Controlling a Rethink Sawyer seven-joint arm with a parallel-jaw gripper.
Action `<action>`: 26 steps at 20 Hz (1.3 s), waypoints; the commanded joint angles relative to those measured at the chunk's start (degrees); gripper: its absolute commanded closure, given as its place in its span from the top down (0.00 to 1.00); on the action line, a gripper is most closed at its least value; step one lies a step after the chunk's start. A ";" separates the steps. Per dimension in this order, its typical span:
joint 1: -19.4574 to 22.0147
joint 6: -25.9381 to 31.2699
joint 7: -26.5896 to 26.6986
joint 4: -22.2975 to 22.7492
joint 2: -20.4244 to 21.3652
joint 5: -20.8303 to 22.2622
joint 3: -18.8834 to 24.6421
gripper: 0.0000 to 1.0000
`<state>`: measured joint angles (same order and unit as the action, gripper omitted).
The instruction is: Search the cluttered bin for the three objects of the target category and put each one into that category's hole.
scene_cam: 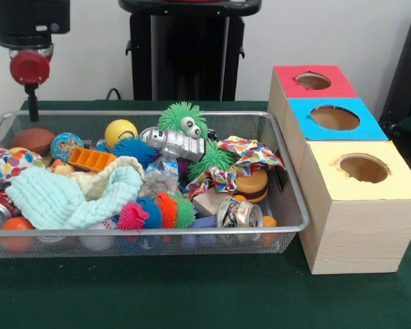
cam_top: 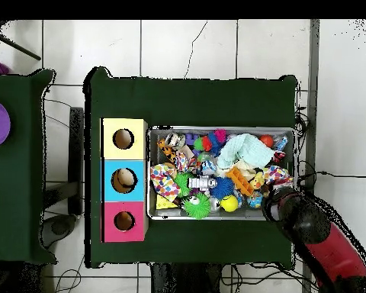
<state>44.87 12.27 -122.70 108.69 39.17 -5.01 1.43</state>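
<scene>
we read this as the search step: nothing seems to be carried, and our gripper (scene_cam: 32,110) hangs above the far corner of the cluttered bin (scene_cam: 298,205), near the brown ball (scene_cam: 33,139). only a thin dark tip shows under the red knuckle, so we cannot tell how the jaws stand. in the overhead view the arm (cam_top: 323,240) reaches over that same corner.

the bin sits on the green desk (scene_cam: 192,295), just beside the row of three boxes: red box (scene_cam: 312,82), blue box (scene_cam: 334,118) and yellow box (scene_cam: 364,170), each with a round hole on top. in the overhead view something pale seems to lie inside the blue box's hole.

the bin is packed: a mint cloth (scene_cam: 68,195), a silver robot toy (scene_cam: 172,142), a green fuzzy toy (scene_cam: 183,118), a yellow ball (scene_cam: 120,130), an orange block (scene_cam: 90,159), a crushed can (scene_cam: 238,212).

next we would judge which category is wanted, pick an exposed item of it, and come down cleanly; buried pieces under the cloth may need uncovering first.
</scene>
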 commanded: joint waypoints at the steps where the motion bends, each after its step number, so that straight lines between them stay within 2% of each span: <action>1: 0.02 -5.08 -9.63 4.53 -5.70 -2.04 8.01 0.00; 6: -0.71 -7.61 -11.01 4.51 -7.18 -2.71 8.60 0.00; 14: 1.97 -8.76 -6.83 -1.06 -11.83 -0.74 10.07 0.00; 26: 3.94 -8.02 -3.95 -5.02 -14.11 0.76 10.97 0.00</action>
<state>47.96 6.74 -122.70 109.71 28.47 -5.12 7.53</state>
